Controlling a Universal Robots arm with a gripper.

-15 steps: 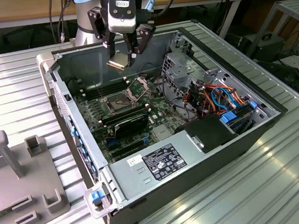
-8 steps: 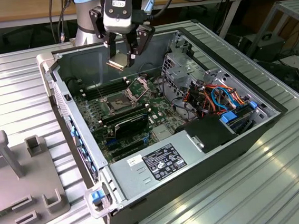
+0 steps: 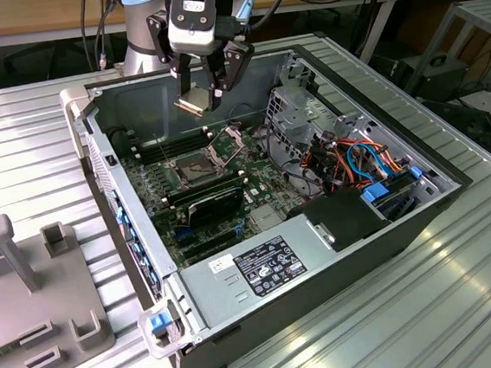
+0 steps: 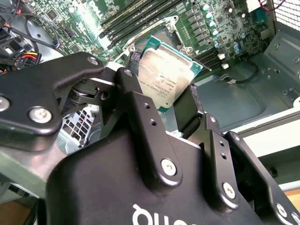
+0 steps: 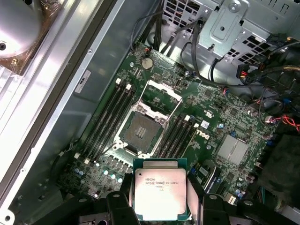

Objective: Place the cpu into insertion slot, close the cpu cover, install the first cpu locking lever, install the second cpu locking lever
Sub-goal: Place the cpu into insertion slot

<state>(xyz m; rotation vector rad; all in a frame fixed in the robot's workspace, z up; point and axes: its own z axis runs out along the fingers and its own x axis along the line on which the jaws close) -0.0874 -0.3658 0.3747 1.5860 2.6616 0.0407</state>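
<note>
My gripper (image 3: pixel 200 97) hangs above the open computer case and is shut on the cpu (image 3: pixel 192 103), a flat square chip held by two opposite edges. In the first wrist view the cpu (image 5: pixel 159 194) shows its silvery top face between the black fingers (image 5: pixel 119 206). The insertion slot (image 5: pixel 140 132) lies bare on the green board, a short way off from the chip. The cpu cover (image 5: pixel 161 96) stands swung open on the slot's far side. In the second wrist view the cpu (image 4: pixel 164 77) hides part of the insertion slot (image 4: pixel 161 35).
Long black memory slots (image 5: pixel 110 117) flank the socket on both sides. A metal drive cage (image 5: pixel 234 28) and coloured cables (image 3: pixel 356 156) fill the case's right end, and the power supply (image 3: pixel 262 265) sits at the front. A grey fixture (image 3: pixel 29 283) rests outside on the exterior view's left.
</note>
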